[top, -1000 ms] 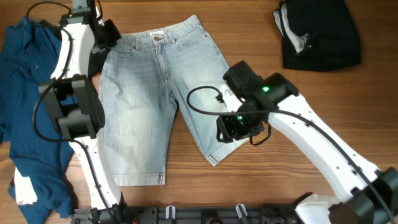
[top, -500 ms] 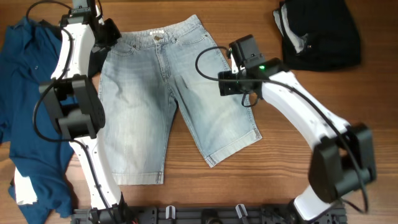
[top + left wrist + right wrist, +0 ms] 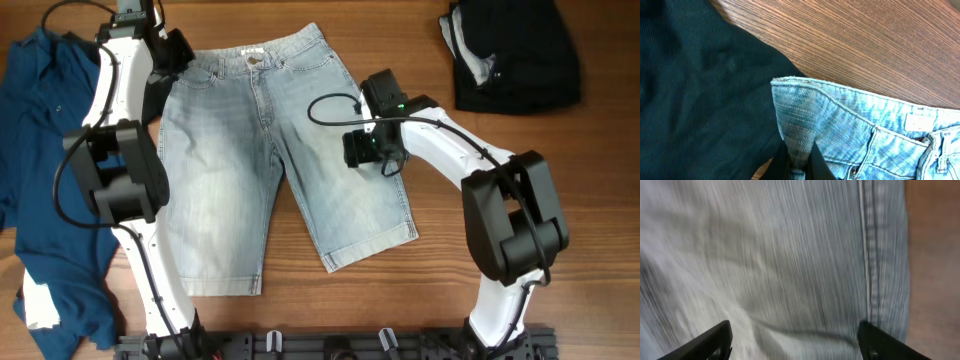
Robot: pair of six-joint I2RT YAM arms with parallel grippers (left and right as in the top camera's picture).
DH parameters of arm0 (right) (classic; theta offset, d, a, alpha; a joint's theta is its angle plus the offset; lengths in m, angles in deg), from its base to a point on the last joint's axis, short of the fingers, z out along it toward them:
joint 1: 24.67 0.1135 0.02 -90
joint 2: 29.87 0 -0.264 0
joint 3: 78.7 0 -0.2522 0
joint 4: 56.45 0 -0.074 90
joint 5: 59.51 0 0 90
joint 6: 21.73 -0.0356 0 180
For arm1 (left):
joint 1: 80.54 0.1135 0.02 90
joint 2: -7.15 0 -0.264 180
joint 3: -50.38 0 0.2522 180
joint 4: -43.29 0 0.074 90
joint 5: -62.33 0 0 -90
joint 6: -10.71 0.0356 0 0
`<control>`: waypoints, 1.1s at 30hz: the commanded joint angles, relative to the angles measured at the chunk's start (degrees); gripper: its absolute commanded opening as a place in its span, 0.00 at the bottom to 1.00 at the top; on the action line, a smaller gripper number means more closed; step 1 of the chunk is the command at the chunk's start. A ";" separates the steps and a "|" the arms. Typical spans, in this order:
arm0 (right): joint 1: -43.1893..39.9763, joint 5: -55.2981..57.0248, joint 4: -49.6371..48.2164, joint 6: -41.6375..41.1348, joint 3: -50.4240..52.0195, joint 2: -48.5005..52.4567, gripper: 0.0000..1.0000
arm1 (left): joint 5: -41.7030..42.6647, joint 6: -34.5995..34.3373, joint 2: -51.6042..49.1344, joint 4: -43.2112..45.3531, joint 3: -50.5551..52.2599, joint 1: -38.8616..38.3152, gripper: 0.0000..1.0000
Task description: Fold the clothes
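Pale blue denim shorts [image 3: 250,160] lie flat in the middle of the table, waistband at the far side. My left gripper [image 3: 172,52] is shut on the left end of the waistband [image 3: 799,135], next to the royal-blue shirt [image 3: 40,150]. My right gripper [image 3: 362,150] is open and empty just above the right leg of the shorts [image 3: 790,255], near its side seam [image 3: 867,255]. A black garment [image 3: 515,55] lies at the far right.
The blue shirt [image 3: 695,85] covers the table's left side and a black cloth touches the shorts' waistband corner. A white label [image 3: 38,305] shows at the shirt's lower edge. Bare wood [image 3: 560,200] lies to the right of the shorts.
My right gripper let go of the right leg hem and moved up toward the waistband, then a little left. The right leg now lies flatter. The left arm has not moved.
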State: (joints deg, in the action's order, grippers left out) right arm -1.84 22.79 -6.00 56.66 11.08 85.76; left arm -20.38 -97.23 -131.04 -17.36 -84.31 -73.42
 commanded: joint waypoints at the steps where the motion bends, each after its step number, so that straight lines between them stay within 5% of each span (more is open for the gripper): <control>1: -0.04 1.92 -1.11 0.92 0.63 1.97 0.80 | -0.72 1.92 3.15 -1.79 0.04 -0.13 0.33; 6: -1.64 2.12 -0.39 -0.50 0.70 4.85 0.77 | -1.14 8.79 9.40 -8.92 0.04 -0.13 1.00; 14: -5.81 19.37 -7.45 -0.33 0.72 11.26 0.65 | -0.13 8.59 14.80 -15.80 0.04 -1.55 1.00; 23: -10.10 14.95 -26.43 -0.31 -0.87 18.43 0.59 | -0.31 8.57 14.64 -15.13 0.04 -6.16 1.00; 33: -17.18 7.10 -22.25 4.44 -19.34 21.44 0.55 | -0.33 8.57 12.41 -12.72 0.07 -10.69 1.00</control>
State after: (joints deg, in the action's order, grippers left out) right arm -15.57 33.13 -31.64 59.43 -4.55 102.40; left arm -20.97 -89.82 -116.83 -30.26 -84.20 -83.37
